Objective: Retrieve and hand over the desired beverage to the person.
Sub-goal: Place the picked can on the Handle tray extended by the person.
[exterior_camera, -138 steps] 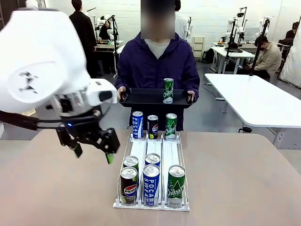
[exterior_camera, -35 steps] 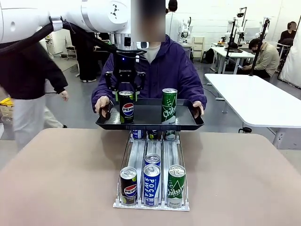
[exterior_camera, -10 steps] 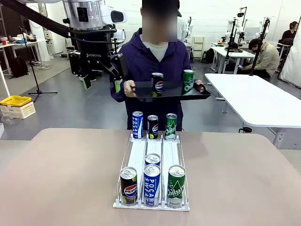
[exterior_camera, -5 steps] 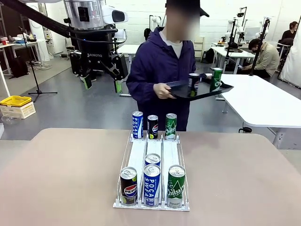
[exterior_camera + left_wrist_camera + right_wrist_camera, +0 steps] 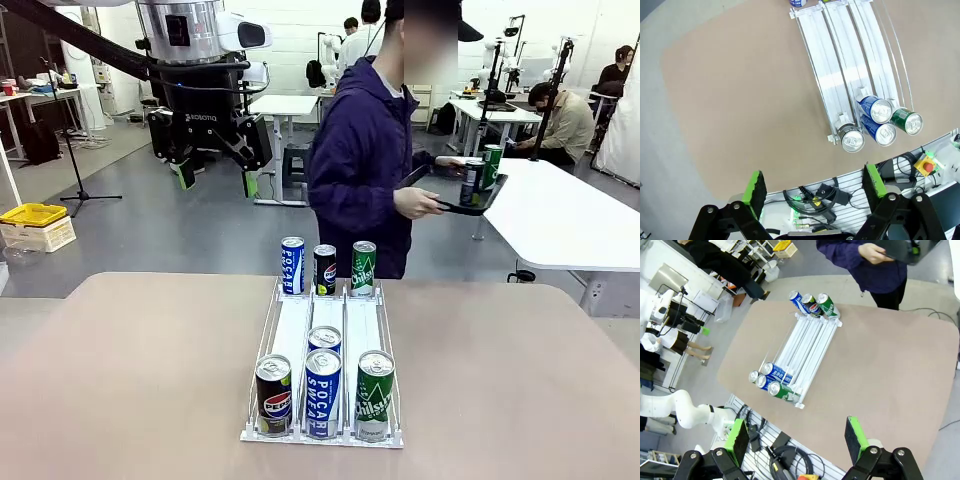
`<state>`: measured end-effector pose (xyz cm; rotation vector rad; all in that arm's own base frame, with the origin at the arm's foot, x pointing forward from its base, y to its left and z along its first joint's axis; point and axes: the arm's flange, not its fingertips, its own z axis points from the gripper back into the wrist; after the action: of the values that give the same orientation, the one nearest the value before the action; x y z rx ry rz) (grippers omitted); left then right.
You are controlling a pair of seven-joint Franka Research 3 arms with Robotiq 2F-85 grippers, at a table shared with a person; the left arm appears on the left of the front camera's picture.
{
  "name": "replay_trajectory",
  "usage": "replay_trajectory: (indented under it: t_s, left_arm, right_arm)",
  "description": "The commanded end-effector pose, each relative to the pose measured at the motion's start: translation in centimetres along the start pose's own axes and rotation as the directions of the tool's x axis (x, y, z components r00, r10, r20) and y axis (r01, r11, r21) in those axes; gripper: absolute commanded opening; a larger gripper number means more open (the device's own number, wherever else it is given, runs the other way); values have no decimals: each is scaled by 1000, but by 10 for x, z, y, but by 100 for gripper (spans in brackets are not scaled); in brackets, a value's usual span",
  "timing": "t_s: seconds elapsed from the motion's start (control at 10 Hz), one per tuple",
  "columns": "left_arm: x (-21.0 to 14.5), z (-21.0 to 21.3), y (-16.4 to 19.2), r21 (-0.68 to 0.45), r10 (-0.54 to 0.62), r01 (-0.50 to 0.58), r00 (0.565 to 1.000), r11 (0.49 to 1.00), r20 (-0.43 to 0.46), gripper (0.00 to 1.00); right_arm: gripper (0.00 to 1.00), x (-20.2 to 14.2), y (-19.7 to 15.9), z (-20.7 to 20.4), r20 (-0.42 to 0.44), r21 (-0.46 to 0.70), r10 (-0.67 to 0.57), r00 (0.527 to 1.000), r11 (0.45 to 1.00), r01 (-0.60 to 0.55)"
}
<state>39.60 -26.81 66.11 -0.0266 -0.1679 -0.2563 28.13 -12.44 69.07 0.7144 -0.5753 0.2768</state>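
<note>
The person [image 5: 370, 150] in a dark purple jacket stands beyond the table's far edge, turned to the picture's right. Their hands hold a black tray [image 5: 480, 206] carrying a Pepsi can [image 5: 470, 181] and a green Chilsung can [image 5: 491, 165]. My left gripper [image 5: 216, 180] hangs open and empty high over the near left of the table, apart from the person. In the left wrist view my left gripper [image 5: 813, 186] looks straight down on the table. My right gripper [image 5: 796, 435] is open and empty, high above the table, with the person [image 5: 865, 255] at the top of its view.
A white wire can rack [image 5: 300, 330] stands mid-table. A Pepsi [image 5: 273, 395], two Pocari Sweat cans [image 5: 321, 395] and a Chilsung [image 5: 374, 395] sit at its near end, three cans [image 5: 324, 268] at its far end. A white table [image 5: 560, 215] stands beyond on the right.
The person has turned to the right and swung the tray with its two cans away to the right. My left gripper has moved up and aside, open.
</note>
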Motion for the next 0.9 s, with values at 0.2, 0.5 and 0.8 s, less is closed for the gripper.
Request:
replay_trajectory:
  t_s: [0.2,0.5,0.8]
  left_arm:
    - [-5,20,26,-220,-49,34,997,975,-62,100]
    - [-56,69,122,-585,-17,62,996,809,83,100]
    - [-102,95,210,-673,174,-36,975,739,138,100]
  right_arm:
    - [100,0,0,-1,2,21,9,1000,1000,-9]
    - [100,0,0,-1,2,21,9,1000,1000,-9]
    - [100,0,0,-1,2,21,9,1000,1000,-9]
